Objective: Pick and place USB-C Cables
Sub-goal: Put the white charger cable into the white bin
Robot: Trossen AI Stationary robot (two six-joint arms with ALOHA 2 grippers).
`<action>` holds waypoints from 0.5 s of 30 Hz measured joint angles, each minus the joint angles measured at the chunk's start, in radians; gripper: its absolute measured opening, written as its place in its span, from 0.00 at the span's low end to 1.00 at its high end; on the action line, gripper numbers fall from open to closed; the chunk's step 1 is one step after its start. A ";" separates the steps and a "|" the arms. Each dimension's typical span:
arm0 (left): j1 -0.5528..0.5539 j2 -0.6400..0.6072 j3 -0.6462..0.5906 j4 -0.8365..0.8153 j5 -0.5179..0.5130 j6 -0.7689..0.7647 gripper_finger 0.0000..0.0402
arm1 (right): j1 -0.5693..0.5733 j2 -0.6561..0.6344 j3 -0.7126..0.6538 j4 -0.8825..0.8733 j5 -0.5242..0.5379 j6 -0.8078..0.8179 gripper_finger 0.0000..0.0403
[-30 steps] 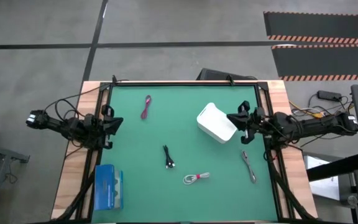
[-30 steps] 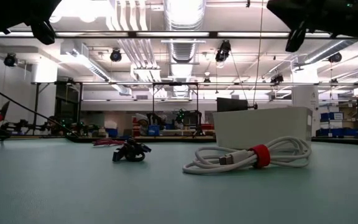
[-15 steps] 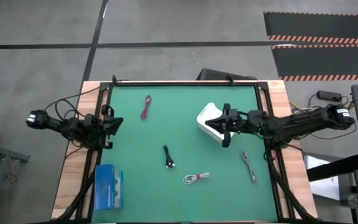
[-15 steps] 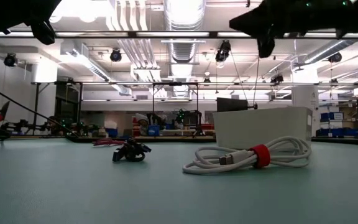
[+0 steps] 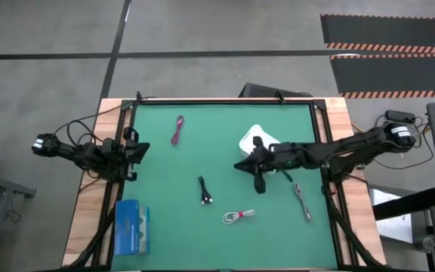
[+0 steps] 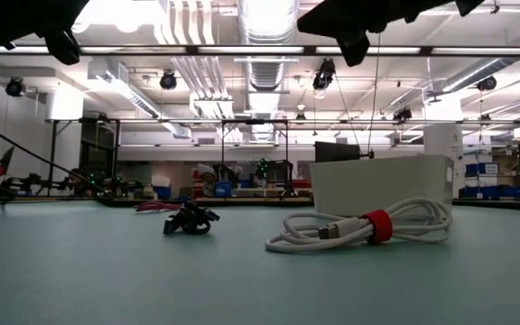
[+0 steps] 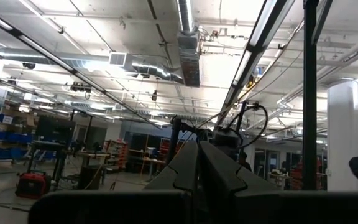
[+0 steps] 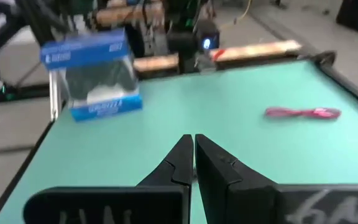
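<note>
Four bundled USB-C cables lie on the green mat: a magenta-red one [image 5: 178, 129] at the far left, a black one [image 5: 205, 190] in the middle, a white one with a pink tie [image 5: 238, 217] near the front, and a grey one [image 5: 302, 202] at the right. My right gripper [image 5: 240, 165] is shut and hangs in the air over the mat's middle, beyond the black cable and touching nothing. In the right wrist view its shut fingers [image 8: 193, 146] point between the blue box and the magenta-red cable [image 8: 303, 112]. My left gripper [image 5: 138, 149] waits shut at the left edge.
A white box [image 5: 254, 140] stands right of centre, partly under my right arm. A blue box [image 5: 132, 227] lies at the near left corner. In the low view the white cable [image 6: 368, 227] and the black cable [image 6: 190, 219] lie in front of the white box [image 6: 382, 185].
My right gripper has travelled from the table's right edge toward its left, passing over the white box to the mat's middle. It has sunk a little and tipped up from a downward slant to nearly level. Its fingers have stayed shut.
</note>
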 joint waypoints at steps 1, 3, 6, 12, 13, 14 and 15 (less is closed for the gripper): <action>0.000 0.000 0.000 -0.001 0.000 0.000 0.00 | 0.009 0.012 0.018 -0.020 0.000 0.000 0.02; 0.000 0.001 0.000 0.000 0.000 0.000 0.00 | 0.028 0.034 0.054 -0.080 0.002 0.000 0.02; 0.000 0.001 0.000 -0.001 0.000 0.000 0.00 | 0.054 0.077 0.118 -0.197 0.003 0.012 0.02; 0.000 0.001 0.000 0.000 0.000 0.000 0.00 | 0.111 0.179 0.281 -0.446 0.003 0.028 0.02; 0.000 0.001 0.000 0.000 0.000 0.000 0.00 | 0.121 0.201 0.313 -0.491 0.003 0.028 0.02; 0.000 0.001 0.000 0.001 0.000 0.000 0.00 | 0.130 0.224 0.345 -0.541 0.003 0.028 0.02; 0.000 0.001 0.000 0.001 0.000 0.000 0.00 | 0.139 0.246 0.376 -0.592 0.003 0.028 0.02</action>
